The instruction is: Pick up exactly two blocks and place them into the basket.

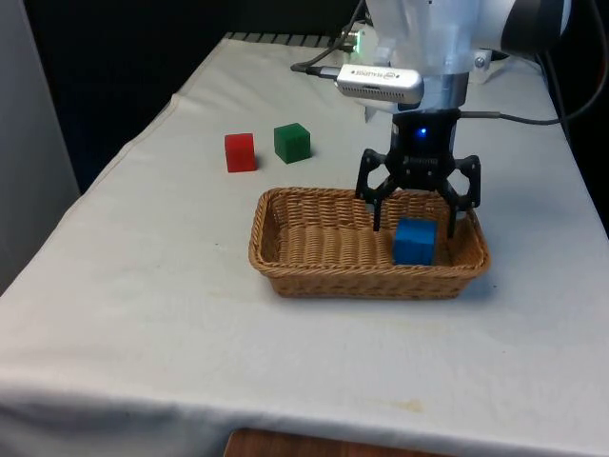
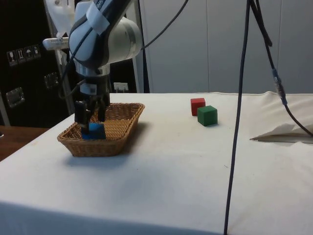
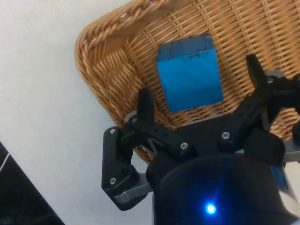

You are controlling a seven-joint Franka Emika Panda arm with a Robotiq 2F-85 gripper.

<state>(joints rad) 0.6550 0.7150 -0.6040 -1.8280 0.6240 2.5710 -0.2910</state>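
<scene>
Front view: gripper [image 1: 419, 211] sits over the wicker basket [image 1: 314, 271], at the end toward the front view's right, jaws spread wide — released, gripping nothing. Blue block [image 1: 415, 241] lies on the basket floor between and just below the fingertips; neither finger touches it.

Wrist view confirms it: blue block [image 3: 190, 72] rests flat on the weave near the basket's curved corner [image 3: 101, 61], with clear gaps to both fingers [image 3: 144, 105] on either side. Gripper [image 3: 199, 91] is wide open above it.

Side view: gripper [image 2: 91, 116] reaches down inside the basket [image 2: 83, 146], blue block [image 2: 93, 131] visible at its tips (partly hidden by the rim).

Still out on the white cloth [image 1: 143, 314], well apart from the basket — red block [image 1: 240, 152] and green block [image 1: 292, 143], side by side, red toward the front view's left. Side view shows the same pair close together, green block [image 2: 207, 115] in front of red block [image 2: 197, 105], looking nearly in contact.
</scene>
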